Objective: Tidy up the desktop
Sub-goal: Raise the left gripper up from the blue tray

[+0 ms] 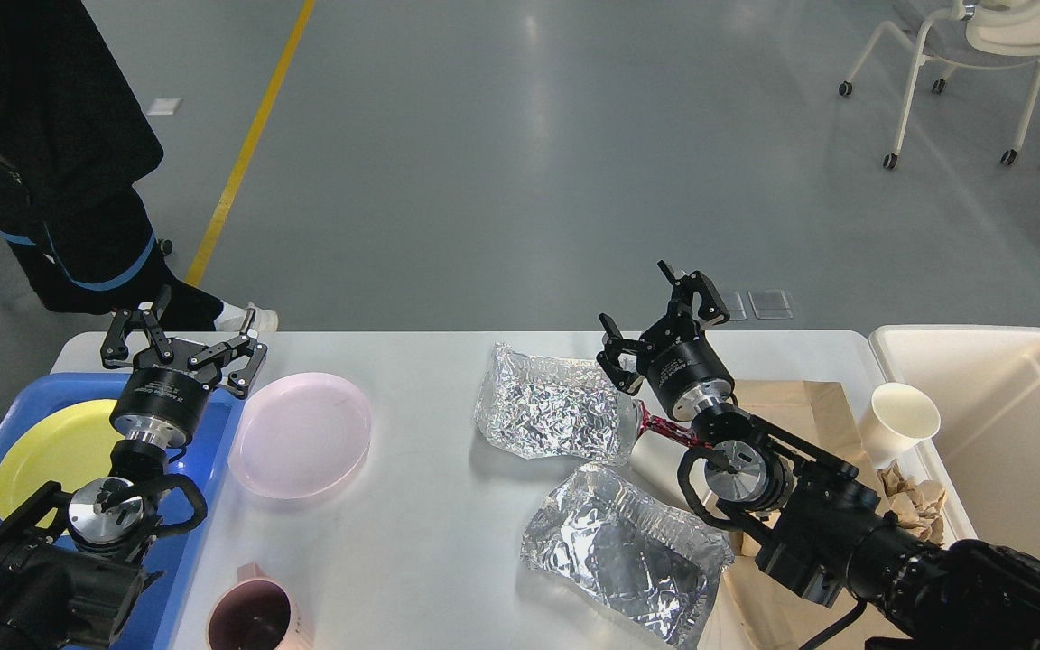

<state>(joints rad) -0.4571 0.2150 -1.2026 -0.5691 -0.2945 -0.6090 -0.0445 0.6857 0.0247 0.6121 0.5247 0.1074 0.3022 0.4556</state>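
Note:
The white desktop point(421, 533) carries a pink plate point(301, 433), a pink cup point(254, 618) at the front edge, two crumpled foil trays point(552, 406) point(624, 551), a brown paper bag point(795, 402), a white paper cup point(899, 420) and crumpled brown paper point(913, 501). My left gripper point(184, 341) hovers open over the far edge of the blue tray point(181, 542), beside the pink plate, holding nothing. My right gripper point(660, 316) is open above the table's far side, just right of the far foil tray, empty.
A yellow plate point(46, 451) lies in the blue tray at the left. A cream bin point(1016, 433) stands at the right edge. A person in black point(41, 162) stands beyond the left corner. A wheeled chair point(962, 54) is far right.

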